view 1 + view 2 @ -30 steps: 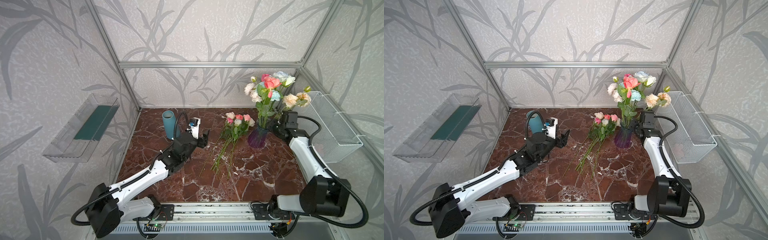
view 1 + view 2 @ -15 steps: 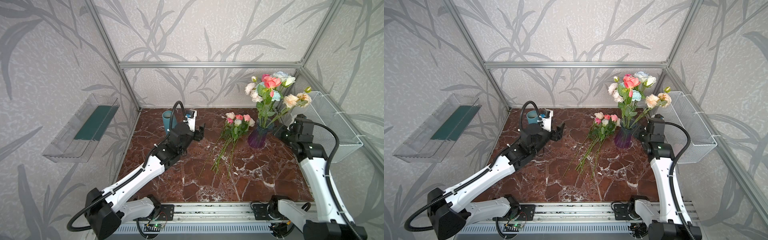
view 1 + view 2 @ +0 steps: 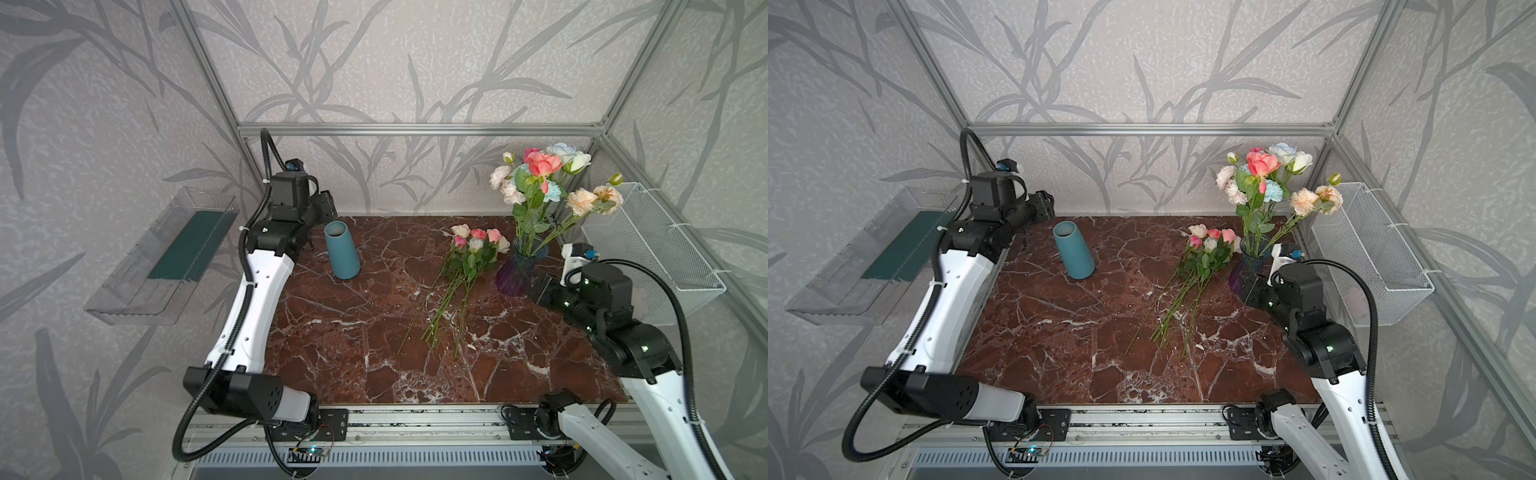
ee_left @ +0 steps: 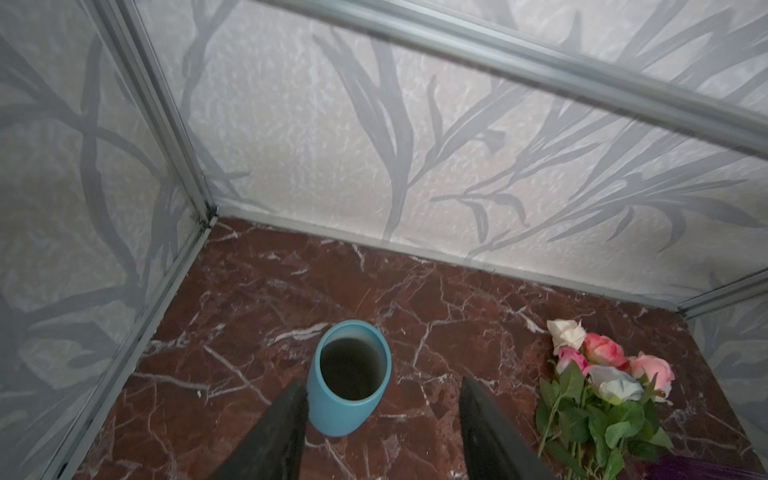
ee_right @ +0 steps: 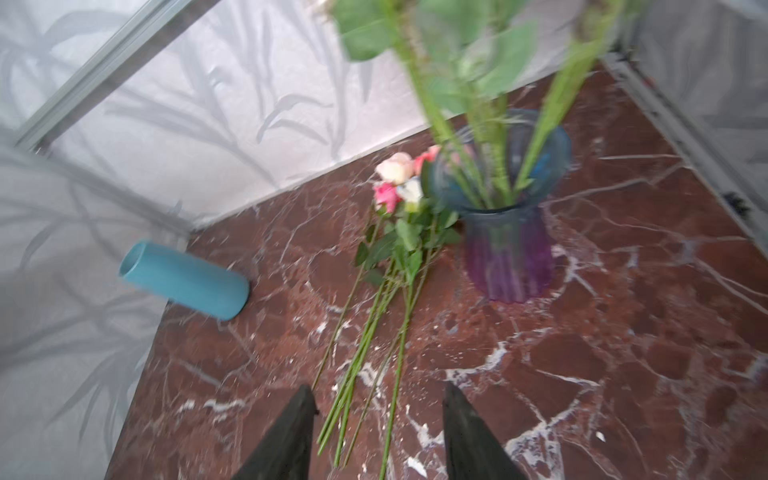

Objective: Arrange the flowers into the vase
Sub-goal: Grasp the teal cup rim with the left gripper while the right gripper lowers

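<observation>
Loose flowers (image 3: 465, 270) lie centre-right on the worktop (image 3: 353, 332), left of the purple vase (image 3: 517, 274). Likely light, floppy, slippery stems: pinch mid-stem below leaves. Left and right jaws apart, empty.

Pale grey textured wallpaper walls (image 3: 374, 62) with a darker grey leaf-and-branch print, on three sides in both top views. Silver aluminium frame bars (image 3: 415, 129): one across the back wall, upper centre, others up the corners. Red-brown marble-pattern worktop (image 3: 374, 332) with white veins, lower centre. Clear plastic wall shelf (image 3: 124, 299) with dark green liner, middle left. White wire mesh basket (image 3: 648, 257) hung on the wall, middle right. Silver slotted rail (image 3: 415, 419) along the bottom edge. Light soft and even.
</observation>
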Robot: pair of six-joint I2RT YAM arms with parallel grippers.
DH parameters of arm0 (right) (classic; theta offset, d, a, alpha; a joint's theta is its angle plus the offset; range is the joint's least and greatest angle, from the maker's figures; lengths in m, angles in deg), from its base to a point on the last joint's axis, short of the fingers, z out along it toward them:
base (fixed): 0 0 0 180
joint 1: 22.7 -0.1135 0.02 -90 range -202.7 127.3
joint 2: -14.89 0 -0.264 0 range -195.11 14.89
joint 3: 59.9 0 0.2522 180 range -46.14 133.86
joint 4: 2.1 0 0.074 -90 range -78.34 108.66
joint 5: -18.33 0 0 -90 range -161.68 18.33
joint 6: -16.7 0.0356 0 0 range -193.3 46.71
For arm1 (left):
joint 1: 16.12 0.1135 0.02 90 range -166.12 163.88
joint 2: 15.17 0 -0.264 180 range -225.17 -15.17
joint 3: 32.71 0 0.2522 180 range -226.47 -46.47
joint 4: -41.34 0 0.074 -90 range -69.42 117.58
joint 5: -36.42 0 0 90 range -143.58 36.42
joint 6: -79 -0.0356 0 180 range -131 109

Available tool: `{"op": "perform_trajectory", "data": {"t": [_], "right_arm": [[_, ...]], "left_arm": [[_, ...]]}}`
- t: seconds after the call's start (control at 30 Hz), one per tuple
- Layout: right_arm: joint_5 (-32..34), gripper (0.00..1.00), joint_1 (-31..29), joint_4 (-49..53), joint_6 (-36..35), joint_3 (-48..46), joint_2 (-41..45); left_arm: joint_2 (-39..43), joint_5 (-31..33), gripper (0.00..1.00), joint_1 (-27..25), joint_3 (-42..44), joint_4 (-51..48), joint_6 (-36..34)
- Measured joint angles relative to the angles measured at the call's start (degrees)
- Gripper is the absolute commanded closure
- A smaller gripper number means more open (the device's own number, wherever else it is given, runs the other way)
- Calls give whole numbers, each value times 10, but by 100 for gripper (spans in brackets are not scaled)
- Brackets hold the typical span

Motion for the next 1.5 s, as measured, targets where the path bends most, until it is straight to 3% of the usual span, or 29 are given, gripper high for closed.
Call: {"op": "perform_trajectory", "data": {"t": [0.13, 0.27, 0.4, 0.7, 1.3, 1.5], "right_arm": [[0, 47, -113, -36, -27, 16, -43], [-23, 47, -150, -82, -36, -1, -71], [-36, 46, -154, -99, -37, -14, -73], [-34, 44, -154, -120, -49, -17, -65], [-10, 44, -154, -153, -42, -34, -64], [-7, 44, -154, -155, -42, -34, -64]], "left_arm": [[-66, -23, 42, 26, -34, -66, -10], [-123, -39, 48, 49, -94, -133, -27], [-177, -42, 51, 61, -170, -175, -44], [-250, -49, 54, 63, -227, -234, -62], [-332, -64, 62, 65, -235, -258, -68], [-338, -78, 70, 65, -236, -257, -69]]}}
